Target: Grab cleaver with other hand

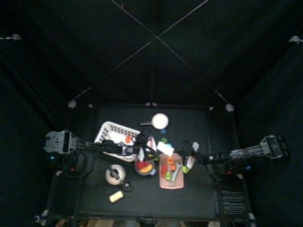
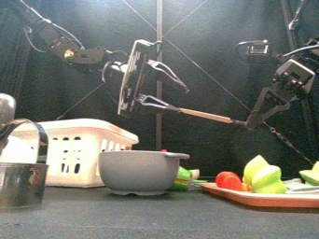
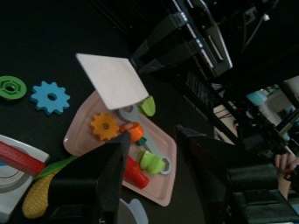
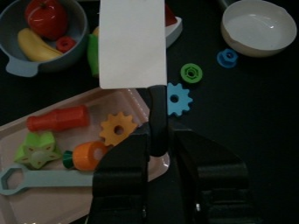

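Observation:
The cleaver has a pale broad blade (image 4: 128, 42) and a dark handle (image 2: 200, 114). It hangs level in the air above the table. My right gripper (image 4: 158, 144) is shut on the handle, also seen in the front view (image 2: 255, 118). My left gripper (image 3: 163, 166) is open and holds nothing. The blade (image 3: 114, 79) lies ahead of its jaws, apart from them. In the front view the left gripper (image 2: 140, 89) hangs by the blade end.
Below the cleaver lies a pink tray (image 4: 70, 140) of toy food, also in the front view (image 2: 249, 194). A blue gear (image 4: 177, 98), a white bowl (image 4: 260, 26), a grey bowl (image 2: 141, 171), a white basket (image 2: 75, 149) and a metal cup (image 2: 21, 177) stand around.

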